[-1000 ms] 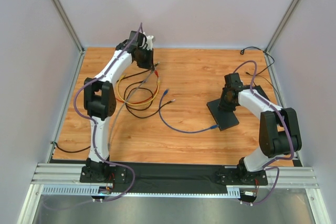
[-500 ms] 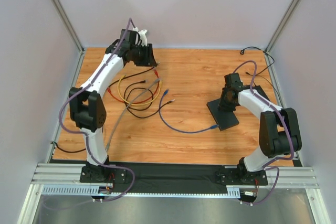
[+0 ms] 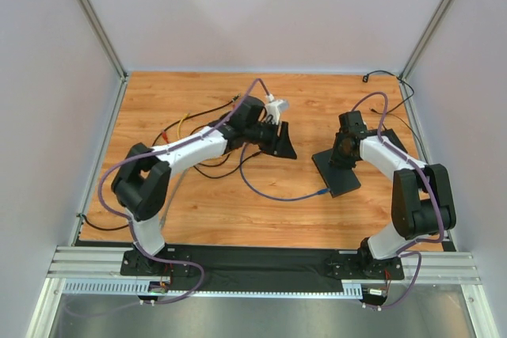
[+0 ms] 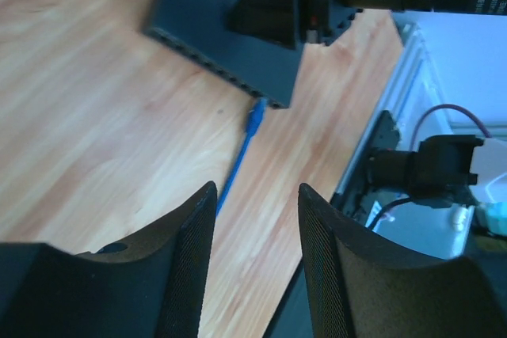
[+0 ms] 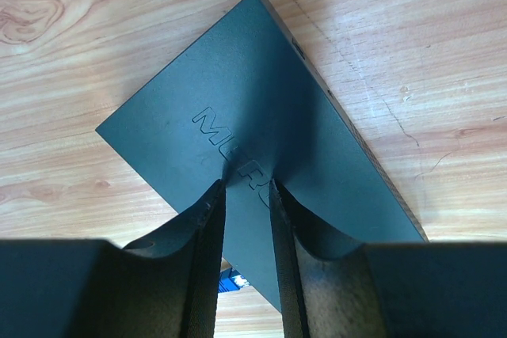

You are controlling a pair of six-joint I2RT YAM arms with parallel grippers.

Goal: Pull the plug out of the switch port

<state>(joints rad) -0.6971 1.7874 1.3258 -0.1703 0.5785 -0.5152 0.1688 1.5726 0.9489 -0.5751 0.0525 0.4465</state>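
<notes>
The flat black switch box [image 3: 339, 173] lies right of centre. A blue plug [image 3: 322, 191] sits in a switch port on its near-left edge, and its purple cable [image 3: 269, 194] trails left. My right gripper [image 3: 342, 156] stands over the box with both fingertips [image 5: 218, 189] resting on its top, narrowly apart and holding nothing. My left gripper [image 3: 282, 142] hovers open to the left of the box. In the left wrist view the plug [image 4: 255, 116] and box [image 4: 214, 29] lie ahead of the open gripper [image 4: 257, 195]. In the right wrist view the plug [image 5: 231, 281] shows below the box [image 5: 261, 93].
A tangle of yellow, red and black cables [image 3: 194, 128] lies at the back left. A thin black cord [image 3: 388, 75] runs along the back right corner. Another black cable [image 3: 103, 225] lies at the near left. Walls close in three sides, and a metal rail [image 3: 261, 271] runs along the near edge.
My left arm has swung from the back-left cable heap to the middle, toward the switch box, and its jaws have opened. The right arm has not moved.
</notes>
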